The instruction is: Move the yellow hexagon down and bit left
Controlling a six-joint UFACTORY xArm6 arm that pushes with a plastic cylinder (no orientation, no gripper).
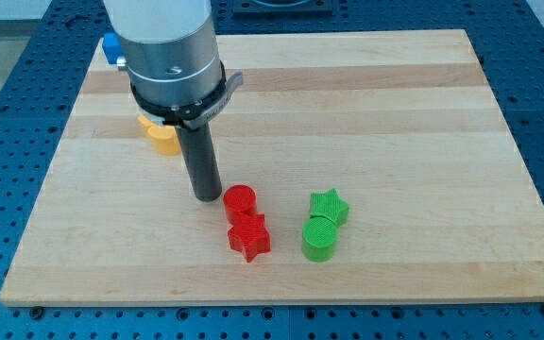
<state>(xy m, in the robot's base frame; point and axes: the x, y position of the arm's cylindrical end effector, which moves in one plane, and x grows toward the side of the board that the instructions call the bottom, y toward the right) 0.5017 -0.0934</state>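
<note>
The yellow hexagon point(161, 138) lies on the wooden board at the view's upper left, partly hidden behind my arm's body. My rod comes down to my tip point(206, 195), which rests on the board below and to the right of the yellow hexagon, apart from it. The tip is just left of the red cylinder point(240, 203), close to it. A red star point(249, 238) lies directly below the red cylinder, touching it.
A green star point(329, 206) and a green cylinder point(320, 238) sit together right of the red pair. A blue block point(110, 49) shows at the board's upper left edge, mostly hidden by the arm. The board point(395, 113) lies on a blue perforated table.
</note>
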